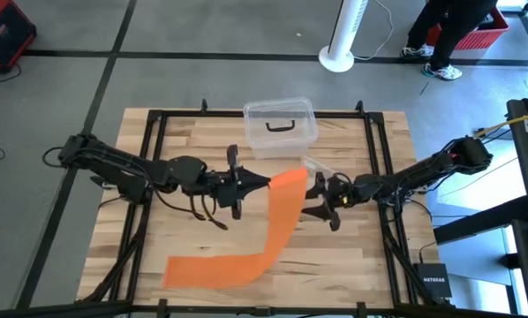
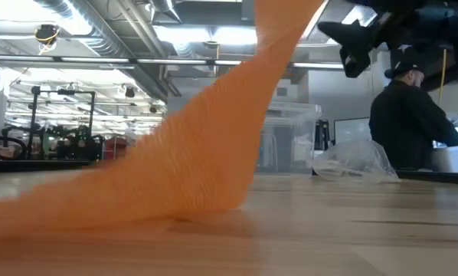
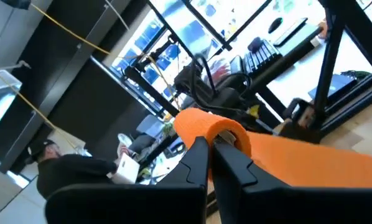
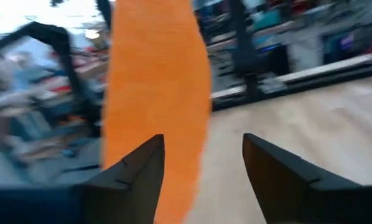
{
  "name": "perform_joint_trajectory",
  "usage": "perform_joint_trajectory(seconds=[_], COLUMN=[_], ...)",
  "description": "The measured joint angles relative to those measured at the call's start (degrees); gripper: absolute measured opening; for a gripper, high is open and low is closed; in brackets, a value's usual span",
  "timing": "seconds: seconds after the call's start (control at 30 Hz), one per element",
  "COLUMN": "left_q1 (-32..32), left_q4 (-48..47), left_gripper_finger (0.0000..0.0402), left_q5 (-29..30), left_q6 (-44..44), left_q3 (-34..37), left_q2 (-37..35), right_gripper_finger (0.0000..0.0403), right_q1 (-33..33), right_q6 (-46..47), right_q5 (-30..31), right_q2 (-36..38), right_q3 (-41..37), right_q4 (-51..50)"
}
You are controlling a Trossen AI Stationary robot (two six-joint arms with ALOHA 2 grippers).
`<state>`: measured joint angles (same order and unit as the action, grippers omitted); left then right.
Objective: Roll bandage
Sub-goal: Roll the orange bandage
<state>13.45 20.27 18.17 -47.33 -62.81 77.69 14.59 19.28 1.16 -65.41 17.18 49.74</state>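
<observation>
While the left gripper [image 1: 262, 183] is clamped on the upper end of the bandage [image 1: 277, 221], its fingers [image 3: 201, 163] pressed together over a small rolled turn of orange cloth, the rest of the strip hangs free and runs down to the table [image 1: 193, 132].

- Bandage: bright orange soft band, one end lifted above the middle of the table, the other lying flat near the front edge. From above it forms an L — a slanted run down from the left gripper, then a flat stretch pointing toward the left arm's side. In the low view it rises from the wood [image 2: 351, 222] as a broad slope [image 2: 214, 146] and leaves the frame at the top.
- Right gripper [image 1: 315, 201]: just beside the raised part of the bandage, on its right-arm side, fingers [image 4: 139, 171] standing apart and holding nothing; in its own wrist view the orange band [image 4: 155, 93] hangs in front of one finger.
- Clear plastic box [image 1: 280, 126] with a black handle: at the far side of the table, behind the two grippers, lid on.
- Crumpled clear wrapper [image 2: 353, 162]: on the table near the box, on the right arm's side.
- Person in dark clothing [image 2: 409, 126]: beyond the table, seen in the low view.
</observation>
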Motion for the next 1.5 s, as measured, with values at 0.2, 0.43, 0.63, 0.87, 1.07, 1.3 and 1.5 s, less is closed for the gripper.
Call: perform_joint_trajectory(seconds=[0.2, 0.43, 0.63, 0.87, 1.07, 1.3, 1.5], left_q1=[0.3, 3.8, 7.6, 10.2, 10.5, 5.3, 1.1], left_q4=[-0.2, -3.2, -4.5, -4.9, -4.9, -6.8, -9.2], left_gripper_finger=[0.0000, 0.0000, 0.0000, 0.0000, 0.0000, 0.0000, 0.0000], left_q5=[2.0, 1.9, -0.1, -0.1, -4.9, -23.9, -28.7], left_q6=[-2.3, 0.4, 3.6, 6.1, 14.9, 26.4, 32.8], left_q3=[0.7, 0.6, 0.6, 0.6, 0.6, 0.6, 0.6], left_q2=[-0.1, -0.4, -0.4, -1.9, -7.3, -12.6, -13.6], right_gripper_finger=[0.0199, 0.0188, 0.0186, 0.0186, 0.0186, 0.0186, 0.0186], right_q1=[0.0, 0.0, 0.0, 0.1, 0.1, 0.1, 0.1], right_q6=[4.8, -3.4, -13.0, -18.2, -24.7, -33.3, -34.6], right_q5=[-5.8, -0.6, 8.3, 0.5, -2.1, -1.3, -1.8], right_q2=[1.4, 9.7, 12.8, 11.4, 8.2, 1.1, -2.9], right_q3=[0.7, 8.9, 19.8, 23.6, 25.5, 29.9, 34.4], right_q4=[-4.6, -21.9, -41.1, -33.3, -25.8, -22.8, -22.6])
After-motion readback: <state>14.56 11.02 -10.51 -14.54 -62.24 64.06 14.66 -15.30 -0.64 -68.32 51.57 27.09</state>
